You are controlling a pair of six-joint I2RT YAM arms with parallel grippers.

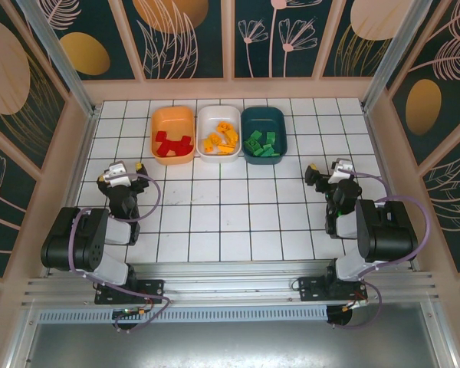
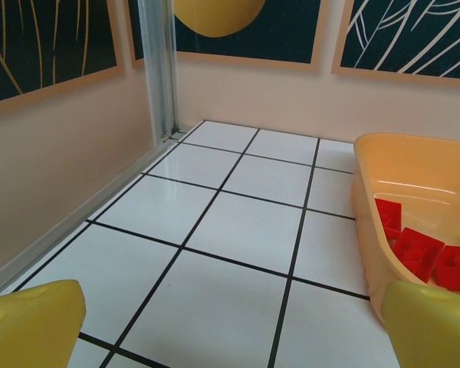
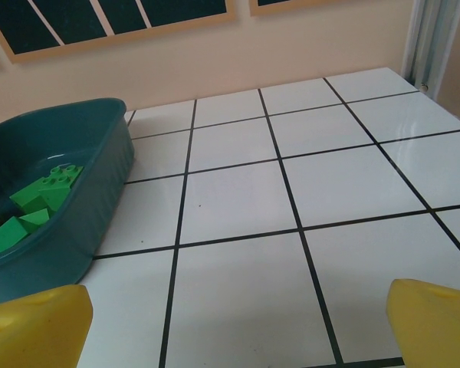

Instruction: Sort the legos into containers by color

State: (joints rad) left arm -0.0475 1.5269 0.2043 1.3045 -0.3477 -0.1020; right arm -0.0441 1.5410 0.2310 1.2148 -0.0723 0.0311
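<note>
Well, left tool [image 1: 123,171] and right tool [image 1: 328,172] both hang spread and empty, legos [image 1: 173,143] lying farther off in the trays (orange tray [image 1: 173,113] nearer the left, teal tray [image 1: 263,112] nearer the right).

Found red legos [image 1: 174,144] in the orange tray [image 1: 172,113], yellow-orange legos [image 1: 221,139] in the white tray [image 1: 218,110] and green legos [image 1: 263,143] in the dark teal tray [image 1: 263,112]. Saw a table [image 1: 238,215] of white tiles crossed by a black grid, and walls [image 1: 192,38] of dark teal panels in peach frames, patterned with pale line-drawn leaves and flowers and golden-orange ovals. Noted black on the left arm [image 1: 80,241] and right arm [image 1: 383,226], purple on the cables [image 1: 159,199], yellow on the fingertips [image 2: 32,322].
</note>
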